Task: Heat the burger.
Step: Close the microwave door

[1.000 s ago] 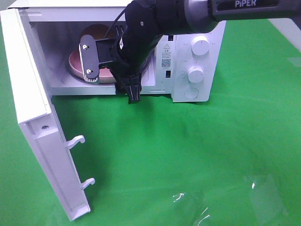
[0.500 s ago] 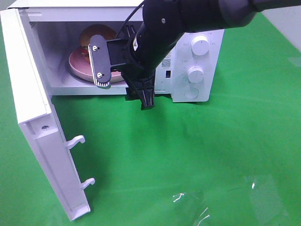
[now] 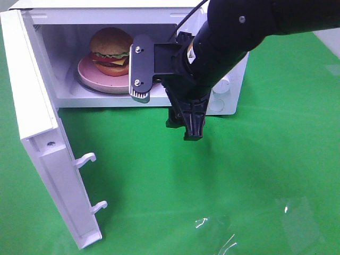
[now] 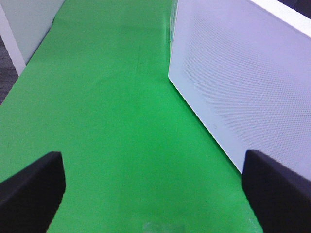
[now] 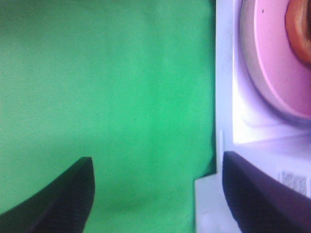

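The burger (image 3: 110, 50) sits on a pink plate (image 3: 86, 73) inside the open white microwave (image 3: 101, 97). My right gripper (image 3: 183, 129) hangs just outside the oven's mouth, to the right of the burger, pointing down at the green cloth. Its fingers are open and empty. The right wrist view shows the right gripper (image 5: 155, 194) over cloth, with the plate (image 5: 274, 73) and a sliver of burger (image 5: 300, 24) off to one side. The left gripper (image 4: 153, 194) is open with nothing between its fingers, beside the outer face of the microwave door (image 4: 243, 82). It is out of the exterior high view.
The microwave door (image 3: 37, 133) stands swung wide on the left, its two latch hooks (image 3: 87, 159) sticking out. My right arm (image 3: 239, 32) covers most of the control panel. Crumpled clear film (image 3: 223, 234) lies on the green cloth at the front right.
My right arm has pulled back from the oven's mouth and moved right, uncovering the burger and plate. Its gripper stays open. The door has not moved.
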Robot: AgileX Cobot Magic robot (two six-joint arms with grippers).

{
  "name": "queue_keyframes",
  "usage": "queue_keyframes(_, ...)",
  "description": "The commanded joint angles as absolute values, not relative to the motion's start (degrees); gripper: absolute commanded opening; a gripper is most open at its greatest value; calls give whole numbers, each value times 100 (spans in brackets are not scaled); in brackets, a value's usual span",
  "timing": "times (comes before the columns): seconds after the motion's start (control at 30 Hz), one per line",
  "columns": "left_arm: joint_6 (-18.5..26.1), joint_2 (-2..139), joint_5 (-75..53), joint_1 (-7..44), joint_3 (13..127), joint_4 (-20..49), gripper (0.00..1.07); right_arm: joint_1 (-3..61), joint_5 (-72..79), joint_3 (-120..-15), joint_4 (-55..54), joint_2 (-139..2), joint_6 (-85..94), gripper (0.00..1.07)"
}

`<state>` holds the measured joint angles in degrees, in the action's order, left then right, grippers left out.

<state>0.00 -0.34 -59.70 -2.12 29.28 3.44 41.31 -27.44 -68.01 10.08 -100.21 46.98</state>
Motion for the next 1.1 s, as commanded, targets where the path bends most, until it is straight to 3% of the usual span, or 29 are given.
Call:
queue_keyframes(0.03, 0, -138, -5919, -195, 2922, 327, 91, 4131, -2911, -6618, 1043, -9769, 4257, 71)
queue_keyframes(0.6, 0, -138, -5919, -195, 2922, 327, 91, 4131, -4223, -5546, 1043, -8279, 1008, 73)
queue_keyframes(1.1, 0, -138, -5919, -195, 2922, 327, 91, 4131, -4990, -4733, 1043, -7128, 269, 76)
